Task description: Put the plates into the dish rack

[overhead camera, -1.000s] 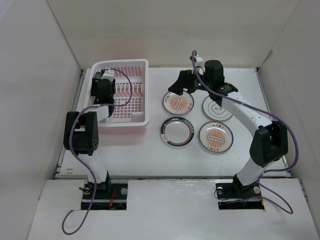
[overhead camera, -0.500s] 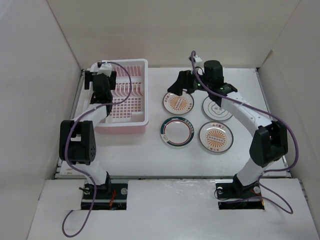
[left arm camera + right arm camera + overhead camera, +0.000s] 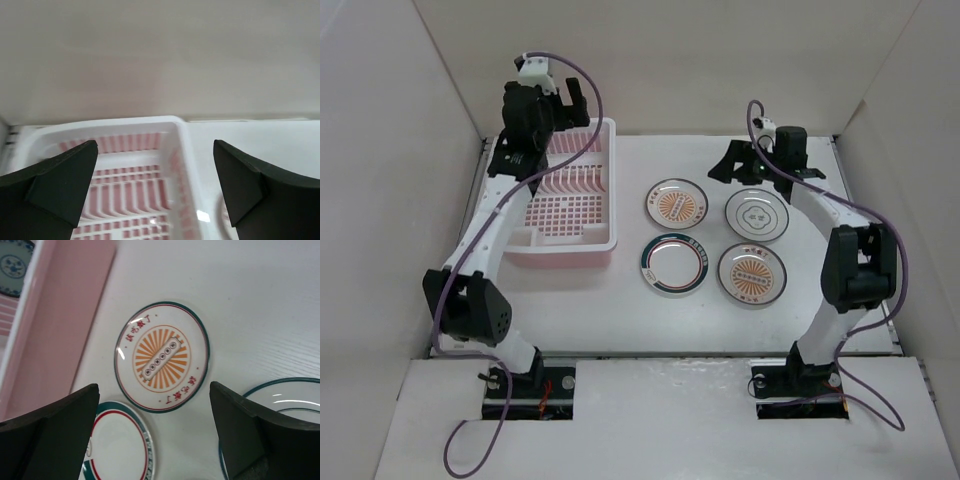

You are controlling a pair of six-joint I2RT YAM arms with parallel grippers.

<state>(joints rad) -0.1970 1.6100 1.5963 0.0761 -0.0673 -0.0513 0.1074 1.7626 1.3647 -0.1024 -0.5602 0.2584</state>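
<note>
From above, the dish rack (image 3: 565, 255) sits on the bench (image 3: 620, 310). Four plates lie flat to the right of the rack. The orange plate (image 3: 677, 204) and the green-rimmed plate (image 3: 673, 264) are close to it. The grey-rimmed plate (image 3: 756, 215) and the second orange plate (image 3: 751, 272) are farther off. The left end effector (image 3: 542, 108) hangs over the rack's far end. The right end effector (image 3: 738, 165) hangs above the plates, away from the rack.

In the left wrist view, the fingers are wide apart with nothing between them. The rack's far corner is below.

In the right wrist view, the fingers are also wide apart and hold nothing. The orange plate lies right under them, just beside the rack's pink wall. A small teal plate (image 3: 11, 261) seems to lie inside the rack.

I think things could go wrong here. The plates lie flat, so a finger may slide off the thin edge. It could also push a plate into the one next to it. A loose hold could drop a plate on the way to the rack.
</note>
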